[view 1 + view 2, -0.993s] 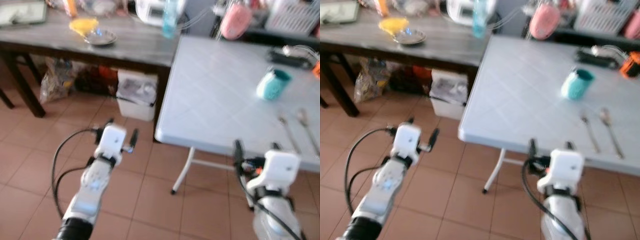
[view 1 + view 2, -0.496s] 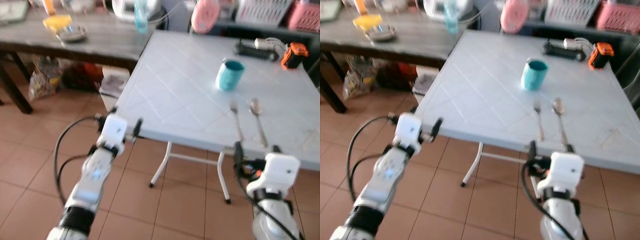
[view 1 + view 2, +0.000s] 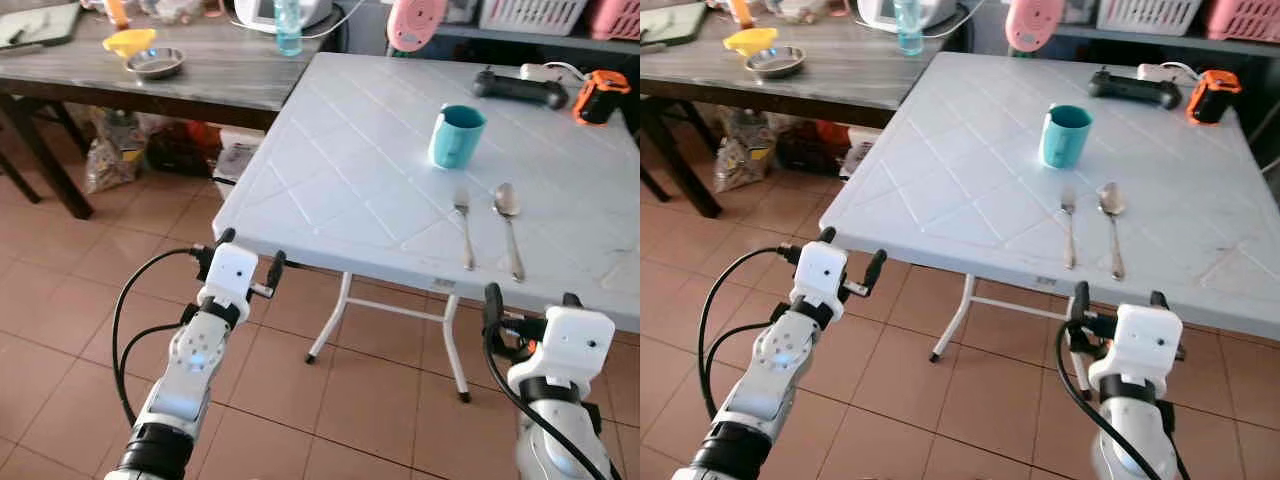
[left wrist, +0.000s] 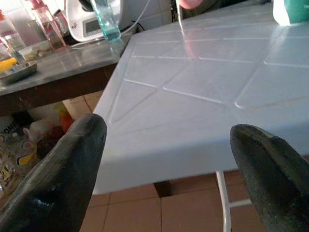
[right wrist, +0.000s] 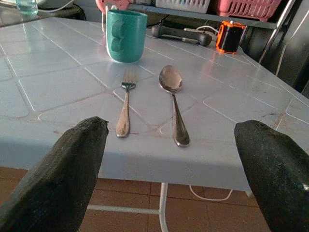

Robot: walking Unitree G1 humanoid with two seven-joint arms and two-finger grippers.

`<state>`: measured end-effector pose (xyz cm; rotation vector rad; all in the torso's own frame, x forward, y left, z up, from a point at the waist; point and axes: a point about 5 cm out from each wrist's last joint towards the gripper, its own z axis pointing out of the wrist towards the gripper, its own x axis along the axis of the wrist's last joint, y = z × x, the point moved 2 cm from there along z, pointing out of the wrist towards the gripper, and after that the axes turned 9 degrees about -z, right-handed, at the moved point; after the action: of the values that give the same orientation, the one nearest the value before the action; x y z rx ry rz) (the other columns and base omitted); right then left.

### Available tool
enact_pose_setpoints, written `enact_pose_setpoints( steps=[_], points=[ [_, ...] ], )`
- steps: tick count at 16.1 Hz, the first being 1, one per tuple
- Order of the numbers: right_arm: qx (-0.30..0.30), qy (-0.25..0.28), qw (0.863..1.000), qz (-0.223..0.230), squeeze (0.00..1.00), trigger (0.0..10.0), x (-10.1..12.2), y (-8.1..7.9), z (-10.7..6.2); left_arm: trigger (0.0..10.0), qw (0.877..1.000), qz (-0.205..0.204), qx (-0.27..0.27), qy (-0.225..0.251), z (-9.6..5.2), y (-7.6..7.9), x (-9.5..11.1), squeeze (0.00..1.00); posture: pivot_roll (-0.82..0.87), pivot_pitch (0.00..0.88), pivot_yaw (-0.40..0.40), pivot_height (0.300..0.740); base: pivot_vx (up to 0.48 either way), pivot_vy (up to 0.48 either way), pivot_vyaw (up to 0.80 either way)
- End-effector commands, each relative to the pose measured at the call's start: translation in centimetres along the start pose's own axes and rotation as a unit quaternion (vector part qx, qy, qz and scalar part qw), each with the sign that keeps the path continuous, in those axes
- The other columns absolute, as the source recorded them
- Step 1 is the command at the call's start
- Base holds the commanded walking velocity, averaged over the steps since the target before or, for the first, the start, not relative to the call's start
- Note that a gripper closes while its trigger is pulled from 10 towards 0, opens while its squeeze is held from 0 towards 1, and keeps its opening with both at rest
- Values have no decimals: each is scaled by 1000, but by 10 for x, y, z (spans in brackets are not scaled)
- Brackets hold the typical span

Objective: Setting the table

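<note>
Fingers on both grippers are spread wide apart and hold nothing. The left gripper (image 3: 246,262) hangs over the floor, just in front of the near corner of the white folding table (image 3: 340,190). The right gripper (image 3: 528,304) hangs low in front of the near edge, close to the cutlery.

On the white table there is one teal mug (image 3: 455,135). Near it, closer to the robot, lie one fork (image 3: 464,228) and one spoon (image 3: 508,228). They lie side by side, close but not touching, with the fork on the left of the spoon. Both point away from the robot, toward the mug. At the far edge sit one black bar with thick ends and one small orange and black thing (image 3: 598,97).

So the job looks partly done. A mug, a fork and a spoon are set out for one place. I see no plate or bowl on the white table, so that may be what is left.

Beside it stands a dark wooden table (image 3: 190,80). It holds one shiny metal bowl (image 3: 154,62), one yellow bowl (image 3: 130,42) and one clear plastic bottle (image 3: 288,24), with more things at the back. The metal bowl might be the next thing to bring over, and it is well away from both grippers.
</note>
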<state>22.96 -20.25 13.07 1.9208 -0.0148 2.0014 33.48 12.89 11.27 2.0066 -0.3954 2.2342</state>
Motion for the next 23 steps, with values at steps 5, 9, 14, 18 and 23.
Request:
enact_pose_setpoints(
  steps=[5,9,14,18,23],
  points=[
    [0,11,1000,2,0,10000,8,-4,8,10000,1000,-10,21,4,3,-4,1,0,26,113,-24,740,0,0,0],
    [11,12,1000,5,0,10000,13,-10,12,10000,999,-16,33,3,-1,-7,-1,0,38,120,-50,740,0,0,-136],
    [28,21,999,6,0,10000,18,-13,14,10000,999,-20,38,7,0,-7,2,0,39,157,-69,740,0,0,-236],
    [32,23,999,2,0,10000,20,-12,13,10000,999,-31,31,1,-5,-1,-2,0,35,155,-64,740,0,0,0],
    [31,27,999,-1,0,10000,21,-16,15,10000,999,-40,25,0,4,2,0,0,35,129,-55,740,0,-325,0]
  ],
)
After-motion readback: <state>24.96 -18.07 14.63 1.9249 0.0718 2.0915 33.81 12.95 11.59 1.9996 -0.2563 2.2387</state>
